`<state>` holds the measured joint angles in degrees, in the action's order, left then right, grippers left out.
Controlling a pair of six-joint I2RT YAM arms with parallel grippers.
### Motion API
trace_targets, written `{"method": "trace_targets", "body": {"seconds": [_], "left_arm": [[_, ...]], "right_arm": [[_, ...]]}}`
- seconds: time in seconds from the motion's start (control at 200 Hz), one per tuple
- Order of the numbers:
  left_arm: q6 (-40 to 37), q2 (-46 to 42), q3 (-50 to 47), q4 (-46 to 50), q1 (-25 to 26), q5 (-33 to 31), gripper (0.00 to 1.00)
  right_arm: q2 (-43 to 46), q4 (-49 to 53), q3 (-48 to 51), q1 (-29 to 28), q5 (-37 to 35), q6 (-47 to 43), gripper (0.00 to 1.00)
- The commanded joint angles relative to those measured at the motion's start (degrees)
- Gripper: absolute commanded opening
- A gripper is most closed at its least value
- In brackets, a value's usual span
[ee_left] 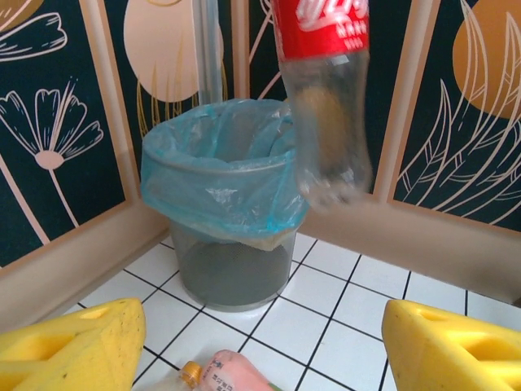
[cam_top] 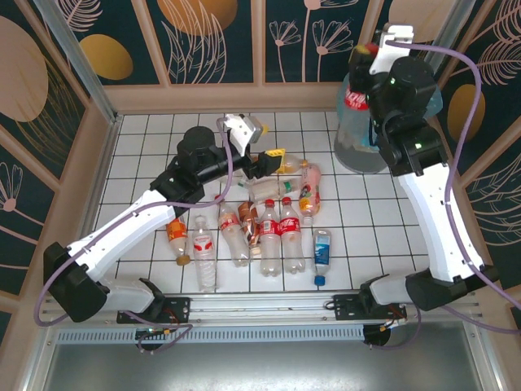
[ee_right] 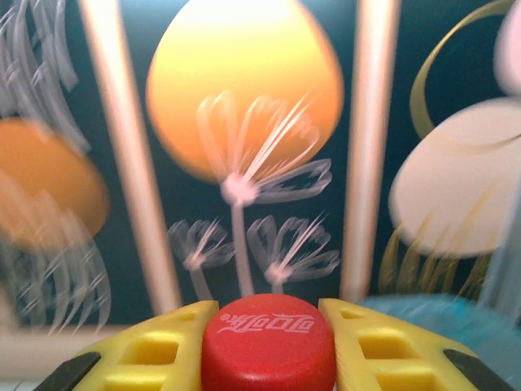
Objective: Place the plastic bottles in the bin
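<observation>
Right gripper: clamped on red-capped clear plastic bottle, label probably Coca-Cola, beside grey blue-bagged bin | left gripper: wide, empty

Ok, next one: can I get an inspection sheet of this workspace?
Surface: white tiled table.
Job's things: about ten loose bottles lying clustered mid-table; one red-labelled bottle hanging beside the bag-lined bin.
Clutter: nothing seen.
Grippers: left gripper open over the cluster; right gripper shut on the red-labelled bottle's cap.
Cables: purple cables run along both arms.
Surroundings: floral wall panels.
</observation>
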<state>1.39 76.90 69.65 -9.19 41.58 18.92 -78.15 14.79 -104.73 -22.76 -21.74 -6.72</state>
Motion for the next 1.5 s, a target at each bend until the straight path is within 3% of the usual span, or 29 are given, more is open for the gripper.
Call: {"method": "trace_targets", "body": {"seconds": [0.0,0.105,0.415,0.656,0.801,0.906,1.271,1.496], "left_arm": [[1.8,0.7,-1.5,-2.4,0.2,-0.6,0.76],[2.9,0.1,-5.1,-5.6,0.2,-1.2,0.77],[5.2,-2.0,-9.8,-8.5,0.2,-0.6,0.78],[4.8,-3.3,-12.0,-9.6,0.2,-2.6,0.79],[5.2,-3.8,-12.2,-9.5,0.3,-3.5,0.79],[5.0,-4.0,-12.2,-9.3,0.2,-3.8,0.79],[4.9,-3.3,-12.4,-9.3,0.2,-4.3,0.79],[4.8,-3.1,-12.5,-9.3,0.2,-4.6,0.79]], "right_arm": [[-2.3,-24.4,3.6,0.1,-15.5,-12.3,0.0],[-7.1,-38.7,3.4,0.5,-20.5,-21.8,0.0],[-23.1,-39.8,-4.9,2.2,-21.8,-23.6,0.0],[-29.6,-30.5,-9.1,3.7,-21.8,-19.2,0.0],[-32.3,-18.1,-14.3,6.5,-19.4,-10.3,0.0],[-32.9,-15.8,-13.9,8.0,-19.5,-8.0,0.0],[-31.0,-35.0,-4.8,7.4,-22.7,-17.7,0.0],[-26.3,-51.7,10.9,4.5,-24.5,-22.8,0.0]]}}
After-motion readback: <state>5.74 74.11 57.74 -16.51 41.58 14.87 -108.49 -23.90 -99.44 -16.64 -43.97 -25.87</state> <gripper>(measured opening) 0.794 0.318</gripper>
